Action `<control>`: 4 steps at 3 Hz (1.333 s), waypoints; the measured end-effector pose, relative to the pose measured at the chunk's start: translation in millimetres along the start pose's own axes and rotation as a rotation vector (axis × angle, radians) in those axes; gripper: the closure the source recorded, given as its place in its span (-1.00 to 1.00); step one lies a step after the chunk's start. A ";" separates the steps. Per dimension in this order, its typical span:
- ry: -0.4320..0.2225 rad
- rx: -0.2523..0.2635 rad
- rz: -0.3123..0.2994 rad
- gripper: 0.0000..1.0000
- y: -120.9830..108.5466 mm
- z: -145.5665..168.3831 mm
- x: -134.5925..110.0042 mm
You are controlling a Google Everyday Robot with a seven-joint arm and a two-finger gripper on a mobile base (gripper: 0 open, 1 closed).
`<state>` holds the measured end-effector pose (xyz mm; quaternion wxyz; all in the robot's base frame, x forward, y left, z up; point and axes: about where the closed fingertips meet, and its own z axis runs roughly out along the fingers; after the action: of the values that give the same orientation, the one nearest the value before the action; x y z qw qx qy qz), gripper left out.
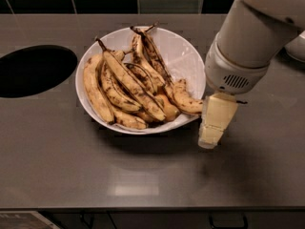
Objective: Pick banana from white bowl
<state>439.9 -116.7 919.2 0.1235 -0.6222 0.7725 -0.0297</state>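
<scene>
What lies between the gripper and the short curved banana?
In the camera view, nothing separates the gripper, outside the white bowl, from the banana.

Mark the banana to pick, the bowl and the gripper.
banana point(185, 100), camera view, middle of its curved body.
bowl point(183, 51), camera view, bare inner wall, upper right.
gripper point(209, 141), camera view, lower tip, just right of the bowl.
</scene>
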 end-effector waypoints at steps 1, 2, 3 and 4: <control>0.000 0.000 0.000 -0.62 0.0 0.0 0.0; 0.000 0.000 0.000 -0.15 0.0 0.0 0.0; 0.000 0.000 0.000 0.31 0.0 0.0 0.0; 0.000 0.000 0.000 0.78 0.0 -0.2 0.0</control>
<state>439.9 -116.7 919.4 0.1237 -0.6222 0.7724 -0.0299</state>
